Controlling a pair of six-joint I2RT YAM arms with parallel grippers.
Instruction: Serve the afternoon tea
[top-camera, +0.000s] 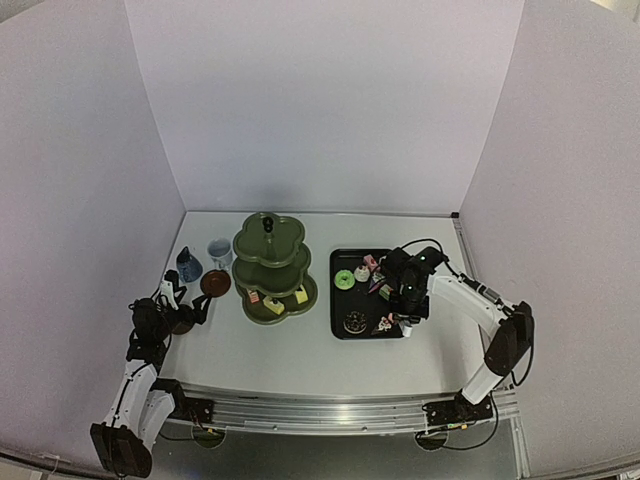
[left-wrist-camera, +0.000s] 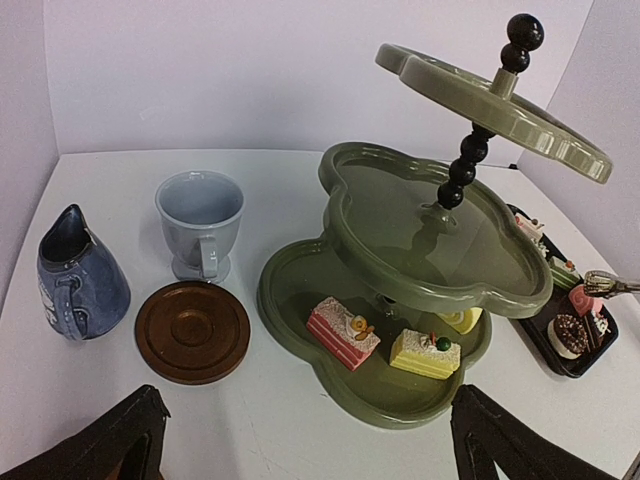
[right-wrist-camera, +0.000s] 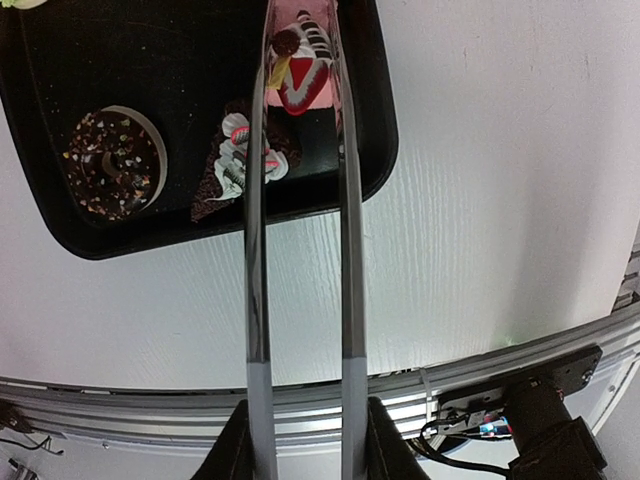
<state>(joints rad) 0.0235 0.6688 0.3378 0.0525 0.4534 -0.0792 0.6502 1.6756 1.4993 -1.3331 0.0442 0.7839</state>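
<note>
The olive-green three-tier stand (left-wrist-camera: 440, 240) holds a pink slice (left-wrist-camera: 343, 332), a yellow slice (left-wrist-camera: 425, 353) and a yellow roll (left-wrist-camera: 460, 320) on its bottom tier. To its left are a pale cup (left-wrist-camera: 200, 225), a dark-blue jug, and a brown saucer (left-wrist-camera: 192, 331). My left gripper (left-wrist-camera: 310, 455) hangs open in front of them, holding nothing. My right gripper (right-wrist-camera: 305, 440) is shut on the tongs (right-wrist-camera: 255, 250), whose arms flank a pink cake (right-wrist-camera: 300, 60) on the tray. A chocolate ring (right-wrist-camera: 112, 163) and a chocolate wedge (right-wrist-camera: 235, 160) lie beside it.
The black tray (top-camera: 338, 325) lies right of the stand (top-camera: 270, 265), with a green cake (top-camera: 344, 279) and other small cakes on it. The metal rail of the table's front edge (right-wrist-camera: 150, 400) runs just below the tray. White walls enclose the table on three sides.
</note>
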